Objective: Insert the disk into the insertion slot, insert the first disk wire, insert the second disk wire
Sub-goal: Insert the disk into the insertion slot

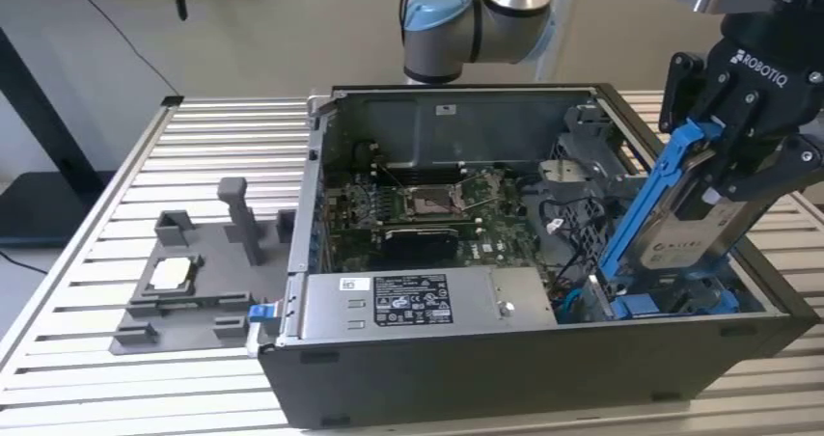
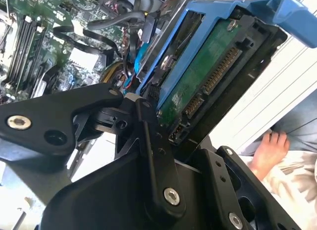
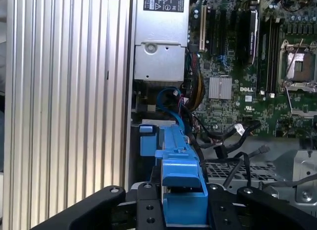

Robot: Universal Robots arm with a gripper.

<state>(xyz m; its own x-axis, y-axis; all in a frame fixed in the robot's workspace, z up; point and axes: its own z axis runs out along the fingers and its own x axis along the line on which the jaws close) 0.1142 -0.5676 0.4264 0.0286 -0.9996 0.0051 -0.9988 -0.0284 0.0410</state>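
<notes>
At the right edge of the exterior view: a firm pinch by the hand (image 1: 734, 171) on the upper end of the disk (image 1: 680, 235), blue carrier and all. Held steeply tilted, lower end already down inside the case (image 1: 515, 368), right over the slot (image 1: 670, 303) at lower right; possibly touching its blue guides, though hard to say from this angle. Judged as mid-insertion, not yet seated.

For a clean seat:
- Line up the carrier's long rails with the slot's guides before pushing.
- Bring the tilt into line with the bay instead of forcing one corner in.
- Lower slowly and straight along the rails, with no twist.
- Hold the pinch firm; a slip on smooth plastic could cock the disk in the guides.
- Mind the black cables (image 3: 237, 133) right of centre in the first wrist view, just beside the bay, and the blue cable (image 3: 171, 96) looping near the carrier; avoid trapping either underneath.
- Leave the connector strip (image 2: 218, 76) on the green board, upper middle of the second wrist view, open and reachable for the two wires.

Farther off in the exterior view: power supply (image 1: 412, 301) along the lower wall of the case, motherboard (image 1: 425, 204) at centre. Beyond the case, at left, a grey holder (image 1: 193, 282) on the ribbed worktop (image 1: 219, 127), well apart from the work.
</notes>
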